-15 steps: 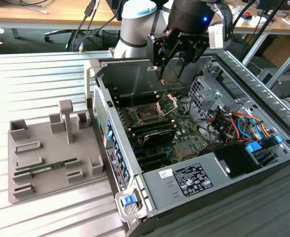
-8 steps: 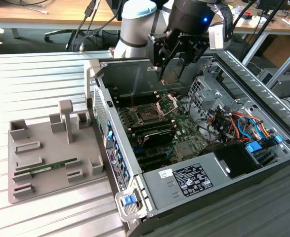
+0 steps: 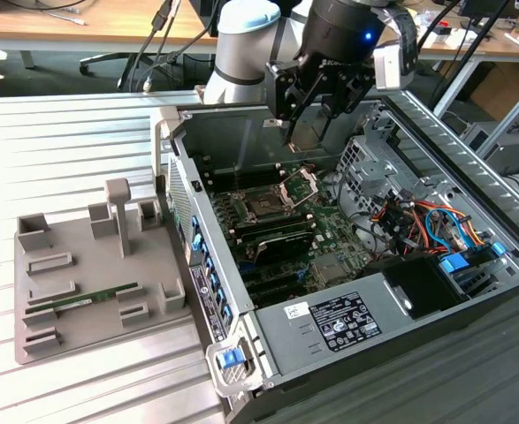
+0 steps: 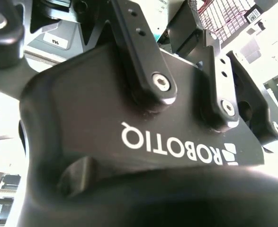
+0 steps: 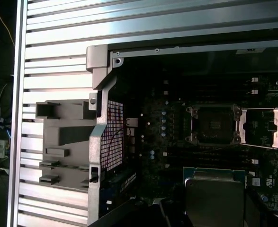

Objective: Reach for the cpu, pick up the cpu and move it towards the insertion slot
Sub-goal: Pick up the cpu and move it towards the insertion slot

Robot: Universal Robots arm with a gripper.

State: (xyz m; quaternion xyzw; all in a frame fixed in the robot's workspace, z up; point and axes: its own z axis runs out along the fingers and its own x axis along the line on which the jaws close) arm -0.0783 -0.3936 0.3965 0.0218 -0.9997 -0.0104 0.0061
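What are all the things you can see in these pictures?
Small flat square cpu: one, pale silver-cream, held in the claw above the case.
Square dark insertion slot: one, silver frame swung open, on the green board.
Open metal computer case: one, grey, at the exterior view's right.
Grey plastic holder tray: one, on the ribbed table, at the exterior view's left.
Long green memory stick: one, lying in the tray.
Black claw: one, shut on the cpu.
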